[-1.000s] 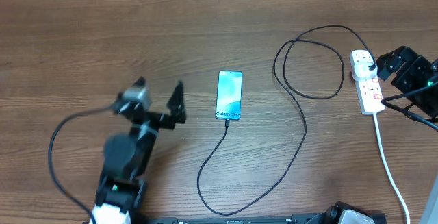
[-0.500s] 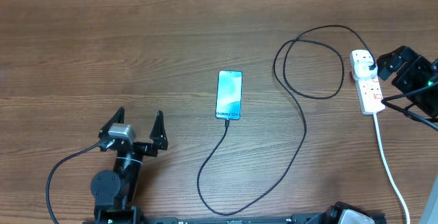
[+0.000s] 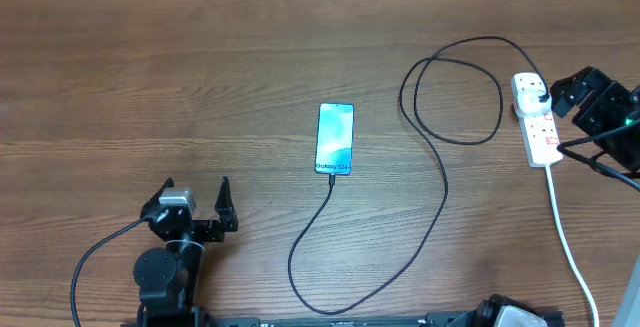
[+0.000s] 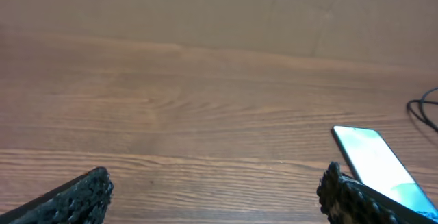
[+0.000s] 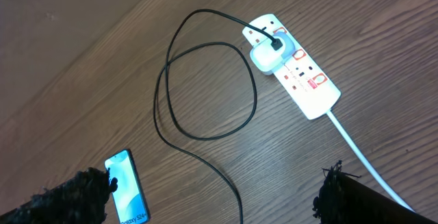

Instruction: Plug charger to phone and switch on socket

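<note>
The phone (image 3: 335,139) lies face up mid-table, its screen lit light blue. The charger (image 3: 446,177), a thin black cable, runs from the phone's near end, loops across the table and ends in a plug (image 5: 270,49) seated in the white socket (image 3: 537,122) at the far right. My left gripper (image 3: 195,195) is open near the front left edge, well left of the phone (image 4: 373,159), with nothing between its fingers. My right gripper (image 5: 217,190) hangs open and empty high above the table, looking down on the socket (image 5: 298,66), the cable (image 5: 215,170) and the phone (image 5: 126,186).
The socket's white cord (image 3: 565,232) trails from it toward the front right edge. The right arm (image 3: 600,112) sits beside the socket at the table's right edge. A black lead (image 3: 85,257) curls by the left arm's base.
My left arm has drawn back from beside the phone toward the front left edge, its gripper staying open. The right arm, phone, cable and socket have not moved.
</note>
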`<state>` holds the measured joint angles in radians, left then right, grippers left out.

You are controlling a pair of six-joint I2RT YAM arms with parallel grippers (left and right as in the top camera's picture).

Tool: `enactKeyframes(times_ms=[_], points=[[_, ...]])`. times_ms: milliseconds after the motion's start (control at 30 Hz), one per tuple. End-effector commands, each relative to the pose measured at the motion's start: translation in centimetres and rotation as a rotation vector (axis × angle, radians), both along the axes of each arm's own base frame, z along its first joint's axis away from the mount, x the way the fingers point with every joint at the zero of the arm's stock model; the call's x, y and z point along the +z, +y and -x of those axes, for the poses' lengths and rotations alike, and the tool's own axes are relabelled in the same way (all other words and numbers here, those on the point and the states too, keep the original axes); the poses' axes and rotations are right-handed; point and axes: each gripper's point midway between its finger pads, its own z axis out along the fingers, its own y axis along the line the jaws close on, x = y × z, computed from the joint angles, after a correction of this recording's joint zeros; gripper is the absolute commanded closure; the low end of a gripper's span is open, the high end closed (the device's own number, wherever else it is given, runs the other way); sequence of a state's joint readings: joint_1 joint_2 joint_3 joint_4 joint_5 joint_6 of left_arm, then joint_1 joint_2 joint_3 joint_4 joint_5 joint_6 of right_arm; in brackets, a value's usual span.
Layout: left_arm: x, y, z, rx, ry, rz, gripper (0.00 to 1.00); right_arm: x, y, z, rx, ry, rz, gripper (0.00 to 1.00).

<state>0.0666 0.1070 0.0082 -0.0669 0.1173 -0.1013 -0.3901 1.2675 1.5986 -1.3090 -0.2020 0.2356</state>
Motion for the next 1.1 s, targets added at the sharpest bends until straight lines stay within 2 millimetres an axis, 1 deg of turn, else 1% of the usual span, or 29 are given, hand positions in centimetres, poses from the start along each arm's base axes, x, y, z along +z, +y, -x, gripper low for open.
enactKeyframes(times_ms=[0,100,1067], points=[[0.6,1.0,0.1,0.043,-0.034,-0.082,0.00,0.8,-0.1,-0.1,-0.004,-0.023,0.014,0.00],[2.0,1.1,0.4,0.048,-0.094,-0.118,0.00,0.8,-0.1,-0.1,-0.003,-0.023,0.013,0.00],[2.0,1.1,0.3,0.046,-0.095,-0.112,0.00,0.8,-0.1,-0.1,-0.003,-0.023,0.013,0.00]])
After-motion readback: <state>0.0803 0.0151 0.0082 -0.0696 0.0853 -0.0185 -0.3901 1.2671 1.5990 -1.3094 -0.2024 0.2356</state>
